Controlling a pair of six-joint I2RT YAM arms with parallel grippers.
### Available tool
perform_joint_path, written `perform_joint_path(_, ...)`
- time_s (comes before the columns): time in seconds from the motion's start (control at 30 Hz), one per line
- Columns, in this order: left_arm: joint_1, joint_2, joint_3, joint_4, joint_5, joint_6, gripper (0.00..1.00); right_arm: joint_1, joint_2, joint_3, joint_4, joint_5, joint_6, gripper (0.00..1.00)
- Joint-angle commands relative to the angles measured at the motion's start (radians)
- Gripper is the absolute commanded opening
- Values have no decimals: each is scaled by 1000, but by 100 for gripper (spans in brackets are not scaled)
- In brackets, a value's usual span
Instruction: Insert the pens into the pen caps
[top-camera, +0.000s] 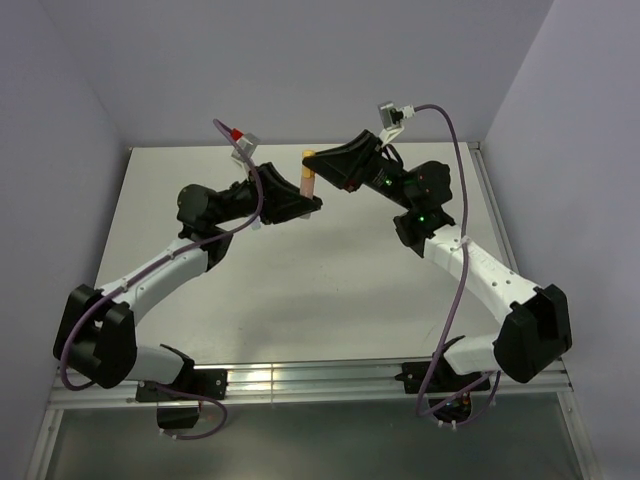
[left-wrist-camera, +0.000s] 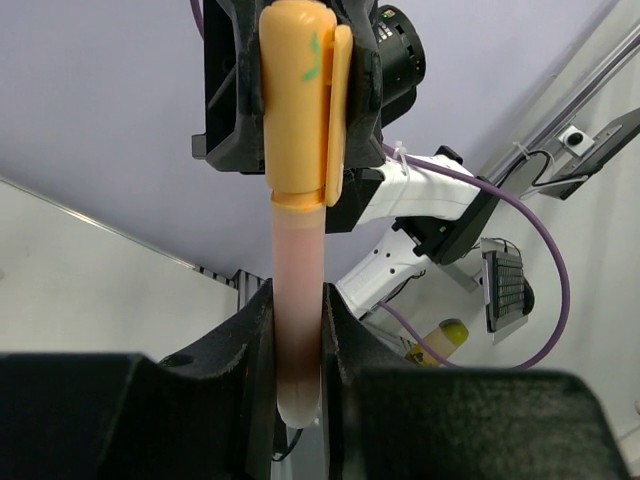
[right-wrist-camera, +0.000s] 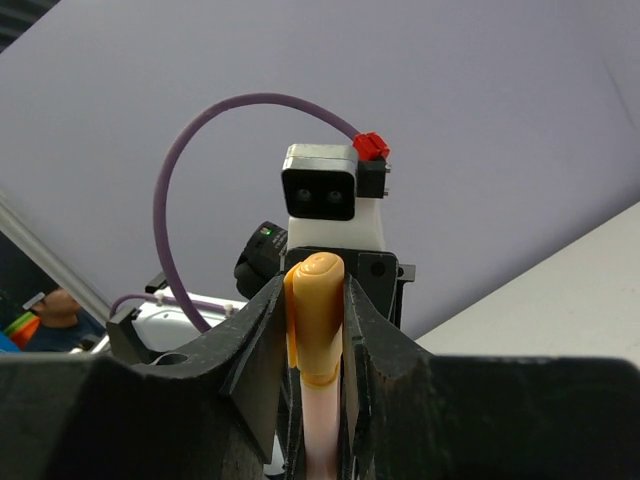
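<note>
From the lower corners of the top view, the left arm (top-camera: 160, 265) and right arm (top-camera: 485, 275) rise over the table (top-camera: 300, 300) and meet at upper centre. The left jaws are closed narrow on the pale pink pen (left-wrist-camera: 298, 300), whose upper end sits in the orange cap (left-wrist-camera: 298, 100), which is gripped by the right jaws

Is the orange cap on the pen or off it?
On: the pink pen runs straight into the orange cap with no gap at the collar. Fully seated: cannot tell.
</note>
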Motion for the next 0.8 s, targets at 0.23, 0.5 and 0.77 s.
perform_joint_path(0.23, -10, -77, 64, -85, -133, 140, 0, 88, -60, 26, -75, -168, -82, 8)
perform_joint_path(0.5, -26, -93, 70, -91, -130, 154, 0, 89, -79, 20, -50, -174, -86, 20)
perform_joint_path(0.77, -30, -91, 70, -90, -125, 162, 0, 89, -85, 17, -56, -165, -94, 29)
